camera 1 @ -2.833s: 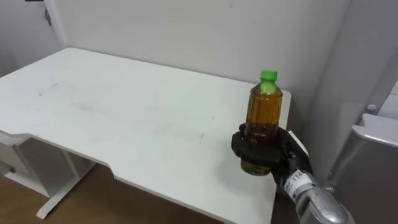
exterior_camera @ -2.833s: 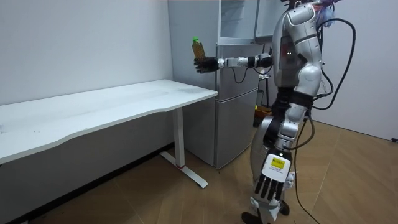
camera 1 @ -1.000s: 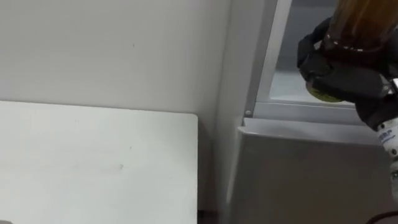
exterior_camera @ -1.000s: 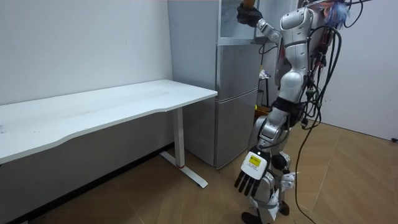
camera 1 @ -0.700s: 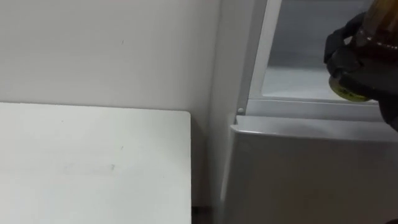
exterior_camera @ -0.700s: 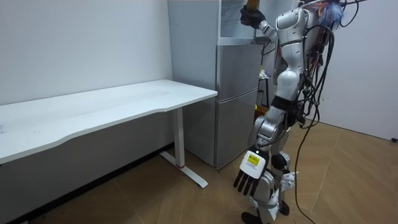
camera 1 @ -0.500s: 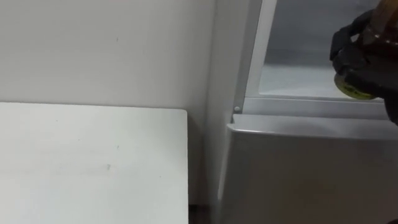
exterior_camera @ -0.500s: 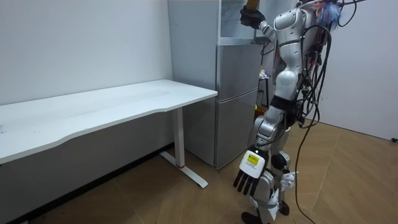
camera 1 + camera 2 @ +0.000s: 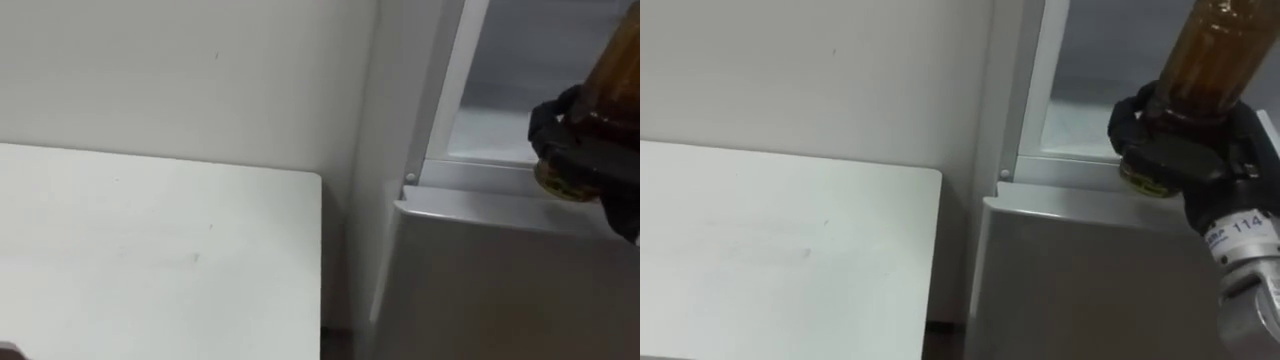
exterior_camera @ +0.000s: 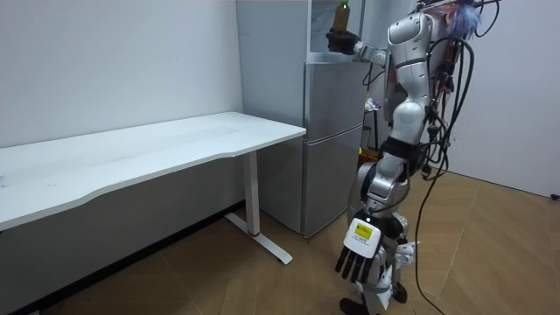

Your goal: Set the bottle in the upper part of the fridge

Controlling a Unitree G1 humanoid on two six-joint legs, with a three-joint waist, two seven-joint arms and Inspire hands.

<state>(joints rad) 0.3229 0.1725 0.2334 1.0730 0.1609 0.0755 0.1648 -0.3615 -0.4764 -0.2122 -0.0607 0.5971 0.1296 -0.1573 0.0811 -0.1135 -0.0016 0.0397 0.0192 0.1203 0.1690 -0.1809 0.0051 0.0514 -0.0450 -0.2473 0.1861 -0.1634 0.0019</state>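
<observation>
While standing before the fridge [image 10: 328, 131], held bottle [image 9: 1210, 50] upright in right hand [image 9: 1180, 150], with fingers curled round its base, just over the sill [image 9: 1070, 170] of the open upper compartment [image 9: 1080, 110]. Let left hand [image 10: 357, 260] hang low with straight fingers. Judged mid-placing: needed reaching further in, setting down inside, then releasing.

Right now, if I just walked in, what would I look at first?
Probably the bottle of amber drink, gripped upright in the robot's right hand at the threshold of the open upper fridge. Next, the long white table beside the fridge, and the robot standing there with its left hand hanging open by its leg.
</observation>
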